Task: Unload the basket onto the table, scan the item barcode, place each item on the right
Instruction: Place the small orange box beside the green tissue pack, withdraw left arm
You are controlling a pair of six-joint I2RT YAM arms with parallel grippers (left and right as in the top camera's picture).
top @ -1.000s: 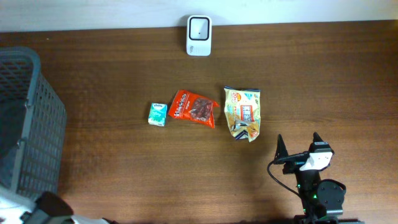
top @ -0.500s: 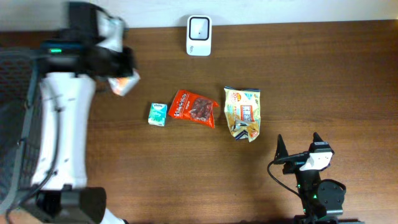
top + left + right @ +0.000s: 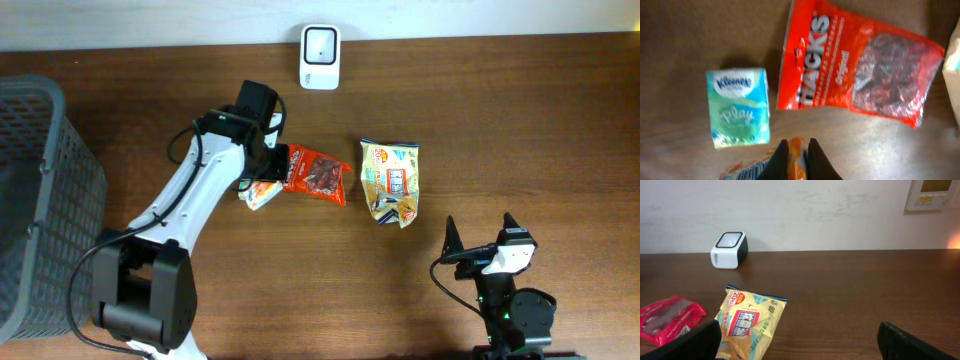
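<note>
Since half a second ago the left arm has swung away from the basket (image 3: 40, 200) toward the middle of the table (image 3: 560, 120), and it now hangs over the tissue pack (image 3: 738, 107) and the left end of the red Hacks bag (image 3: 860, 70). The left gripper (image 3: 795, 150) is clenched on an orange-and-white packet (image 3: 755, 171); its two dark fingers pinch the packet's orange edge, and part of a barcode shows at the bottom of the left wrist view. The packet is held just beside the tissue pack, well apart from the white scanner (image 3: 320, 43) at the far edge. The yellow snack bag (image 3: 391, 180) lies right of the red bag. The right gripper (image 3: 479, 228) rests near the table's front edge, spread wide and holding nothing.
</note>
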